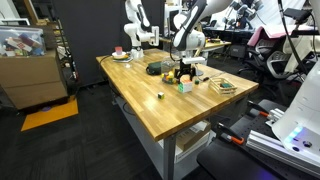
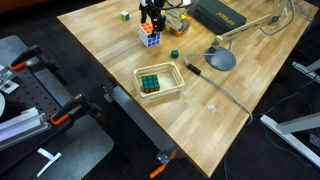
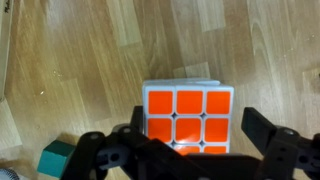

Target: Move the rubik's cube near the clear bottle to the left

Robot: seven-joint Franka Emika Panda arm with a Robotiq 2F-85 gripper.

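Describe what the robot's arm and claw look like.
The arm is white, built of rounded segments with darker sections near the wrist. The claw is matte black, with two chunky, angular fingers on linked bars. I can't make out any markings on them at this picture size, but a dark cable runs along the arm.

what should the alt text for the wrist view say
A rubik's cube with an orange top face sits on a wooden table, seen from above. The gripper's black fingers stand open on either side of it, and a small teal block lies at the lower left.
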